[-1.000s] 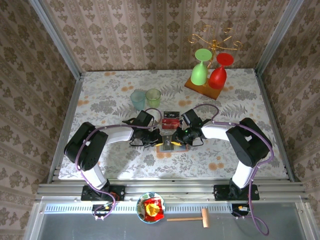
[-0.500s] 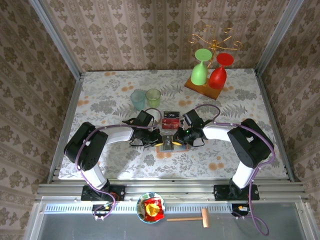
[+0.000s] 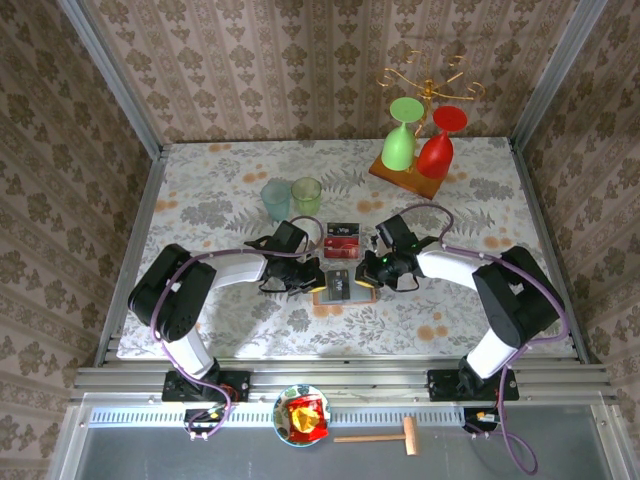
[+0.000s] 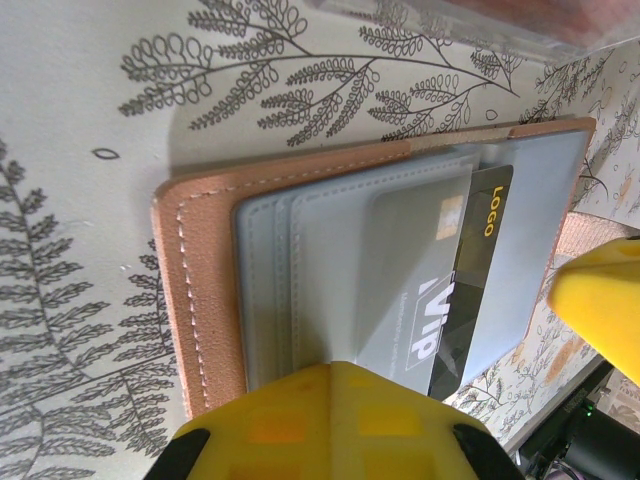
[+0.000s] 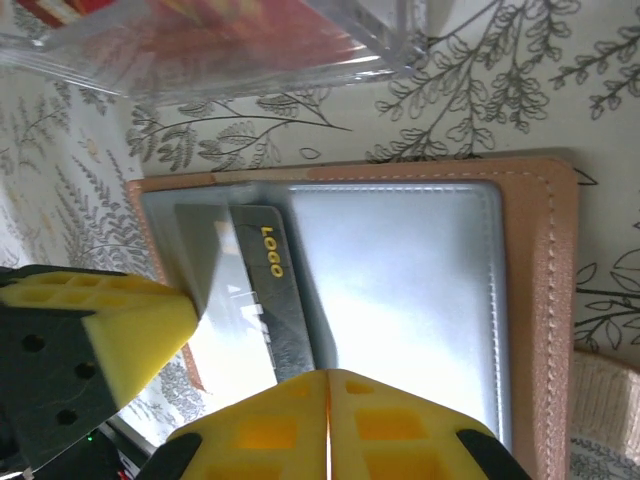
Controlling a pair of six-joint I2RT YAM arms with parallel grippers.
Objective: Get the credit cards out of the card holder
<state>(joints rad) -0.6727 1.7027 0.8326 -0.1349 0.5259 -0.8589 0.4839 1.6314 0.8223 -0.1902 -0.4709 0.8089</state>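
The card holder (image 3: 325,297) lies open on the table, tan outside (image 4: 200,280), grey-blue inside (image 5: 420,280). One dark credit card (image 4: 470,290) marked LOGO and VIP sticks partway out of a pocket across the fold (image 5: 265,280). My left gripper (image 4: 335,372) is shut, its tips pressing down on the pocket side (image 3: 315,280). My right gripper (image 5: 328,378) is shut too, tips on the other half at the card's edge (image 3: 368,272). I cannot tell whether it pinches the card's corner.
A clear box (image 3: 342,240) with red cards stands just behind the card holder (image 5: 250,50). Two glasses (image 3: 290,196) are behind it on the left. A board with a green and a red goblet (image 3: 410,178) stands back right. A bowl with a snack packet (image 3: 302,418) and a mallet (image 3: 385,436) lie on the near ledge.
My right gripper has slid a little to the right over the card holder and closed its jaws. The left arm has stayed put.
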